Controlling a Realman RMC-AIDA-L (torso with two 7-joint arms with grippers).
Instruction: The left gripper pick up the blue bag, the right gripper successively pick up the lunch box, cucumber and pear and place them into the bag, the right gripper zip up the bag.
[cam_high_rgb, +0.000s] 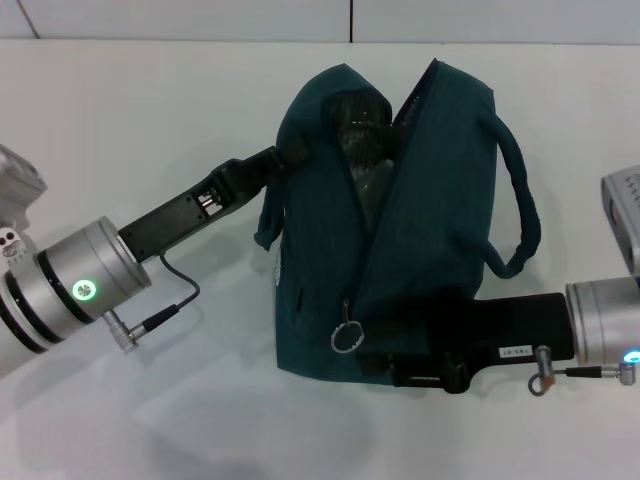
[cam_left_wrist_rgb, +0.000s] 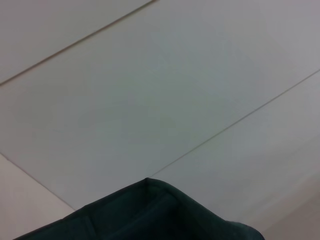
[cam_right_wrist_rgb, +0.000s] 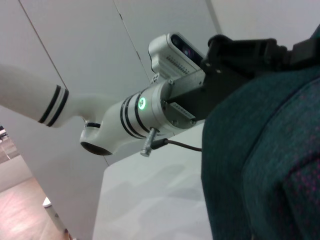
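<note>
Dark teal fabric fills the middle of the head view: the blue bag (cam_high_rgb: 440, 200) stands on the white table (cam_high_rgb: 150, 120), its long axis running from about 6 o'clock near the robot to 12 o'clock at the far end. Its zipper opening gapes as a narrow wedge, widest at 12 o'clock and closing toward the ring-shaped zipper pull (cam_high_rgb: 346, 336) at 6 o'clock; something dark and glossy shows inside, too dim to name.

The left gripper (cam_high_rgb: 290, 155) reaches in from 8 o'clock, its arm slanting up to the bag's left upper edge, clamped on the fabric there. The right gripper (cam_high_rgb: 375, 362) comes in level from 3 o'clock along the bag's near lower edge, just beside the zipper pull; I cannot tell how its fingers stand, as the bag hides them.

A carrying handle (cam_high_rgb: 520, 200) loops out at 3 o'clock, above the right arm.
</note>
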